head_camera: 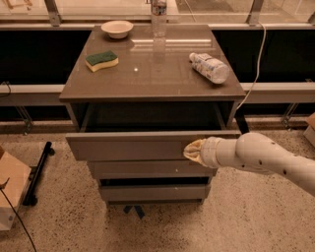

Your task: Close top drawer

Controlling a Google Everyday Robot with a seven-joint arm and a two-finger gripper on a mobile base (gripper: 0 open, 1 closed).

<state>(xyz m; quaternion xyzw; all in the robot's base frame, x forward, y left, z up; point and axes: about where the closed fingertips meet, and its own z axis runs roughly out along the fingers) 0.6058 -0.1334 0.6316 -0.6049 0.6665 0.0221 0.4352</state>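
Observation:
The top drawer (133, 145) is the widest grey drawer, just under the tabletop. It stands partly pulled out, and a dark strip of its interior shows behind the front. My gripper (189, 150) comes in from the right on a white arm and presses against the right part of the drawer's flat front. Its yellowish tip touches the front panel.
On the grey tabletop (152, 74) lie a green-and-yellow sponge (102, 60), a white bowl (117, 28), an upright clear bottle (158, 15) and a bottle lying on its side (210, 67). Two narrower drawer fronts (147, 170) sit below. A cardboard box (10, 189) stands at left.

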